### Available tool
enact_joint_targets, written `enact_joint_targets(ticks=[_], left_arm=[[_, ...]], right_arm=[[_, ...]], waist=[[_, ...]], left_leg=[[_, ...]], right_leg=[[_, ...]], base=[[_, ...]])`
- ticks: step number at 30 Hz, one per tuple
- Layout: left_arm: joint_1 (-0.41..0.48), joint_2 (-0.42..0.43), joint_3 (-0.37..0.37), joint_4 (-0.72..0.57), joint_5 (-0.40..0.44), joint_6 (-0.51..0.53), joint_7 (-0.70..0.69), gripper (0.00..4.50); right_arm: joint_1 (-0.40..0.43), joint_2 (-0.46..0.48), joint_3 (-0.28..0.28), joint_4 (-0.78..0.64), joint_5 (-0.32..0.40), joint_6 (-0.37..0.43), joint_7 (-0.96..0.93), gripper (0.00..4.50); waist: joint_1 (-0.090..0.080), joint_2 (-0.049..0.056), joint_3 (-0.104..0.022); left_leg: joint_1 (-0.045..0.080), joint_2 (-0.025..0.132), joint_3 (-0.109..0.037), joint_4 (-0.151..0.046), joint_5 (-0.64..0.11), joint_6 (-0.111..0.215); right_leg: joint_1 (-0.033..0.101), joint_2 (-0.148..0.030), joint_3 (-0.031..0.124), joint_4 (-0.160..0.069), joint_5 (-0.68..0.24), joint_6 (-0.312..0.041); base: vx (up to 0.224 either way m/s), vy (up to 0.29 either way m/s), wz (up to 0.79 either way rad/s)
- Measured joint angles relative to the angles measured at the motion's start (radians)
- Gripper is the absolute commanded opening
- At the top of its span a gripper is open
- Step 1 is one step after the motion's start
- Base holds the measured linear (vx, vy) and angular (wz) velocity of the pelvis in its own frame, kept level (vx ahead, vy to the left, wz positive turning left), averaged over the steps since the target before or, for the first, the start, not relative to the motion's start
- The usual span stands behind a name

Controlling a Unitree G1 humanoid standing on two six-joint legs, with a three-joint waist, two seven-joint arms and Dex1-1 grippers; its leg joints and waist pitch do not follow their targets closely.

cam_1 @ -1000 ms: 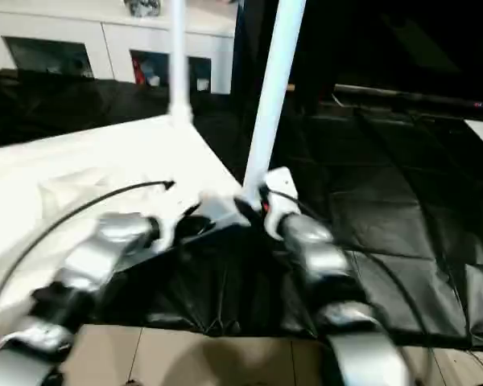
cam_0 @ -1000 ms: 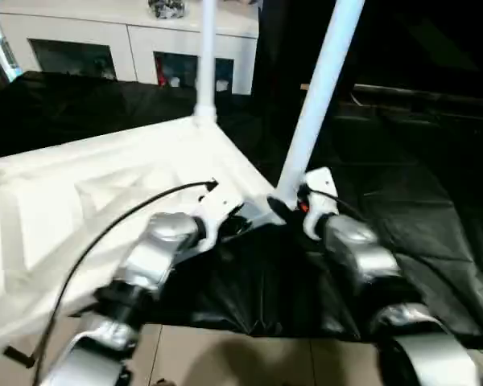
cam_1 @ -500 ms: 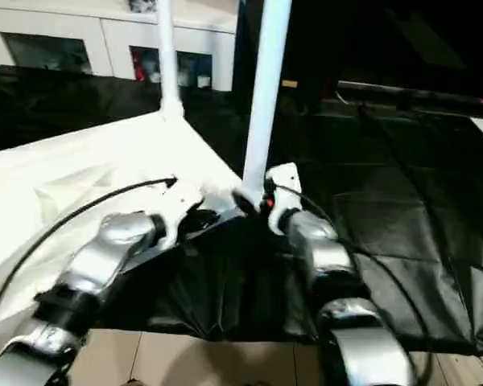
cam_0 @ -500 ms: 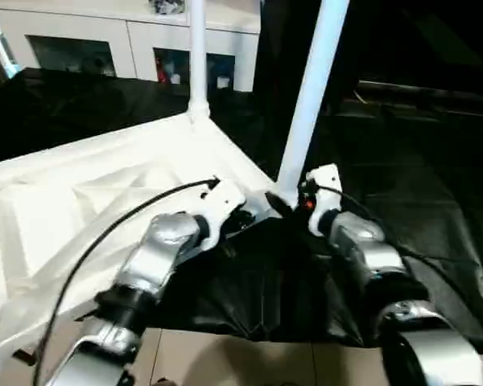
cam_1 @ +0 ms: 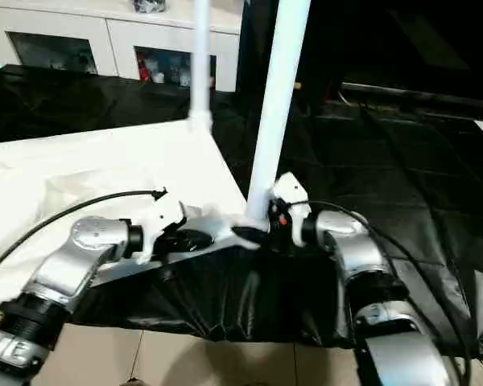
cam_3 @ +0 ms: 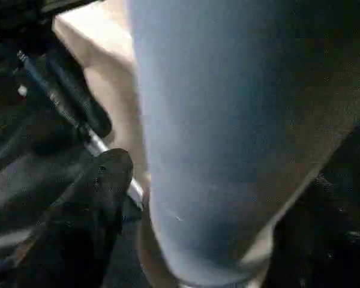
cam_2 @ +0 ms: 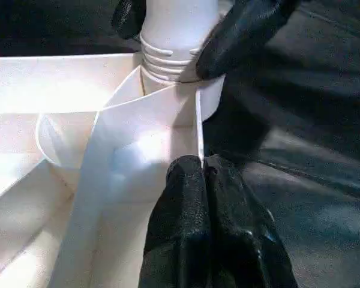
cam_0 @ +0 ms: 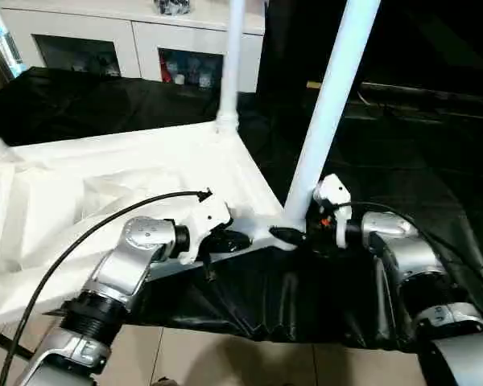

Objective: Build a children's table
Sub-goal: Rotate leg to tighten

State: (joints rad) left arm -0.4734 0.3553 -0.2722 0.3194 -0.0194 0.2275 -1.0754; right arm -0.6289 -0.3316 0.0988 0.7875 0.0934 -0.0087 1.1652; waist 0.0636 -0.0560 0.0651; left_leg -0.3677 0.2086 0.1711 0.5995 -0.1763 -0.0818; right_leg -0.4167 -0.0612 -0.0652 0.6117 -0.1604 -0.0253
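The children's table lies upside down: its white ribbed tabletop (cam_0: pixel 145 161) rests on black cloth. Two white legs stand upright in corner sockets, a near leg (cam_0: pixel 330 104) and a far leg (cam_0: pixel 230 64). My left gripper (cam_2: pixel 201 174) is shut on the thin rim wall of the tabletop, just beside the near corner socket (cam_2: pixel 180 90). My right gripper (cam_0: pixel 294 233) reaches in sideways at the near leg's base. It is open, with its black fingers (cam_2: pixel 240 36) on either side of the threaded collar. I cannot tell whether they touch it.
Black cloth (cam_0: pixel 402 161) covers the floor around and under the tabletop, bunched at the near edge. A white cabinet with glass doors (cam_0: pixel 129 40) stands at the back. Pale floor tiles (cam_0: pixel 225 362) show at the front. A black cable (cam_0: pixel 80 241) arcs over my left forearm.
The view has shifted. My right forearm has swung out to the right, so its gripper now meets the leg's base from the side. My left gripper has kept its hold on the rim.
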Motion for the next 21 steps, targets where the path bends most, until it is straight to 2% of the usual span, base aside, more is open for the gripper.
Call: enact_joint_targets(ticks=[3, 4, 7, 9, 15, 17, 18, 21], left_arm=[[0.004, 0.017, -0.001, -0.003, -0.008, -0.004, -0.024, 0.00], [0.004, 0.019, -0.001, -0.005, -0.008, -0.006, -0.028, 0.00], [0.006, 0.028, -0.001, -0.013, -0.010, -0.007, -0.035, 0.00], [0.007, 0.029, 0.000, -0.013, -0.013, -0.007, -0.035, 0.00], [0.010, 0.024, -0.001, -0.012, -0.014, -0.006, -0.028, 0.00], [0.010, 0.004, 0.002, -0.003, -0.007, 0.000, 0.012, 0.00], [0.006, -0.019, 0.013, 0.009, -0.004, 0.008, 0.052, 0.00], [-0.036, -0.071, 0.021, 0.015, -0.002, 0.020, 0.133, 0.00]], right_arm=[[0.000, -0.009, 0.016, -0.001, -0.003, -0.001, 0.025, 3.28], [0.000, -0.011, 0.018, -0.003, -0.004, -0.001, 0.033, 3.03], [0.002, -0.016, 0.027, -0.018, -0.010, -0.001, 0.042, 2.92], [0.002, -0.016, 0.028, -0.020, -0.011, -0.001, 0.043, 2.68], [0.014, -0.012, 0.027, -0.025, -0.011, -0.001, 0.043, 2.63], [0.028, 0.011, 0.008, -0.026, -0.009, 0.000, -0.007, 2.62], [0.037, 0.037, -0.019, -0.019, -0.007, 0.001, -0.072, 2.62], [0.039, 0.109, -0.035, -0.007, 0.001, 0.002, -0.186, 2.62]], waist=[[-0.002, -0.001, 0.000], [-0.001, -0.001, 0.000], [-0.001, -0.002, 0.000], [-0.001, -0.002, 0.000], [0.000, -0.001, 0.000], [0.002, -0.002, 0.000], [0.001, -0.003, -0.001], [-0.014, -0.004, -0.002]], left_leg=[[0.000, 0.000, 0.000, 0.000, 0.000, 0.000], [0.000, 0.000, 0.000, 0.000, 0.000, 0.000], [0.000, 0.000, 0.000, 0.000, 0.000, 0.000], [0.000, 0.000, 0.000, 0.000, 0.000, 0.000], [0.000, 0.000, 0.000, 0.000, 0.000, 0.000], [0.000, 0.000, 0.000, 0.000, 0.000, 0.000], [0.001, 0.000, 0.000, 0.001, 0.000, 0.000], [0.002, 0.000, -0.001, 0.002, 0.000, 0.000]], right_leg=[[0.000, 0.000, 0.000, 0.000, 0.000, 0.000], [0.000, 0.000, 0.000, 0.000, 0.000, 0.000], [0.000, 0.000, 0.000, 0.000, 0.000, 0.000], [0.000, 0.000, 0.000, 0.000, 0.000, 0.000], [0.000, 0.000, 0.000, 0.000, 0.000, 0.000], [0.001, 0.000, 0.000, 0.000, 0.000, 0.000], [0.002, 0.000, 0.000, 0.001, 0.000, 0.000], [0.002, 0.000, 0.000, 0.001, -0.001, 0.002]], base=[[0.000, 0.000, 0.00], [0.000, 0.000, 0.00], [0.000, 0.000, 0.00], [0.000, 0.000, 0.00], [0.000, 0.000, 0.00], [0.000, 0.000, 0.00], [0.000, 0.000, 0.00], [0.000, 0.000, 0.00]])
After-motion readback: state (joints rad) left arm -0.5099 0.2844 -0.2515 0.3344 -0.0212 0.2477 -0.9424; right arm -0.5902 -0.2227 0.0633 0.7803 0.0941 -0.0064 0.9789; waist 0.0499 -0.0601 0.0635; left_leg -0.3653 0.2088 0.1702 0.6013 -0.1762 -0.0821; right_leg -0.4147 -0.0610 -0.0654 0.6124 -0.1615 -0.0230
